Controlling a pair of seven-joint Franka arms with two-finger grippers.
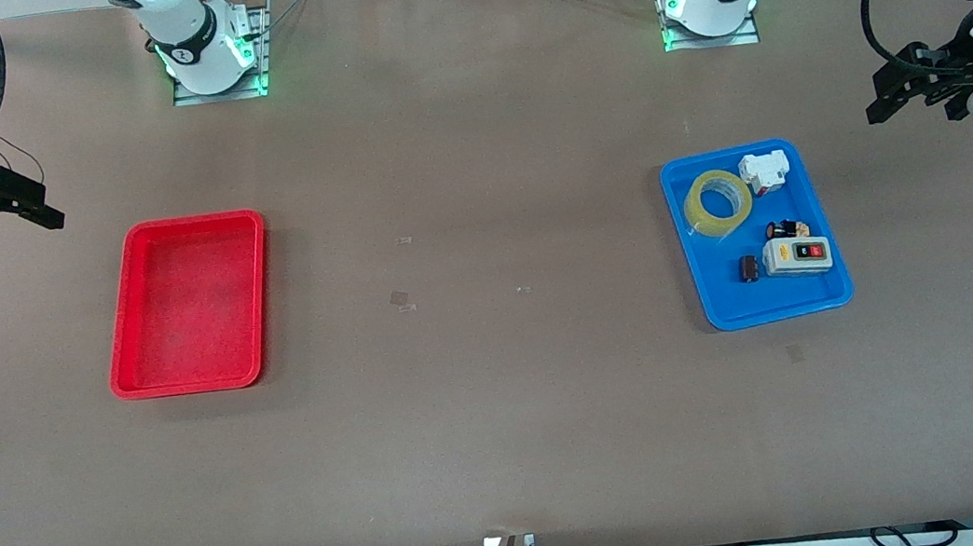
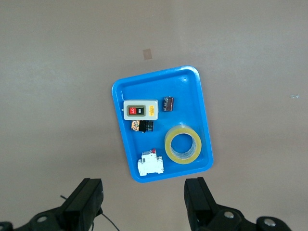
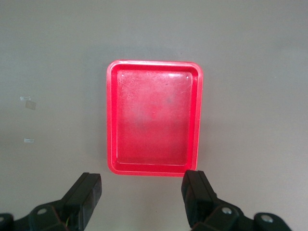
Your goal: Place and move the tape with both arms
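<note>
A wide brown table (image 1: 506,421) is seen from a high camera. Aluminium framing and cables are visible along its edge by the arms' bases, and more cables hang past the edge nearest the camera.

Toward the right arm's end of the table a red tray (image 1: 129,343) is laid flat, with nothing in it. Toward the left arm's end a blue tray (image 1: 706,300) is laid flat. In the blue tray the tape (image 1: 717,202), a translucent yellowish roll, is seen lying flat, in the part of the tray farther from the camera. Just beside it a white circuit breaker (image 1: 764,171) is placed. Nearer to the camera, a grey switch box (image 1: 797,255) with one red and one black button is seen, with a small black cylinder (image 1: 747,269) beside it and a small black and tan part (image 1: 786,229) between the switch box and the breaker.

The left gripper (image 1: 886,96) is held in the air over bare table at the left arm's end, well apart from the blue tray, its fingers spread wide with nothing between them. The right gripper (image 1: 31,206) is held over bare table at the right arm's end, apart from the red tray, fingers likewise spread and holding nothing.
</note>
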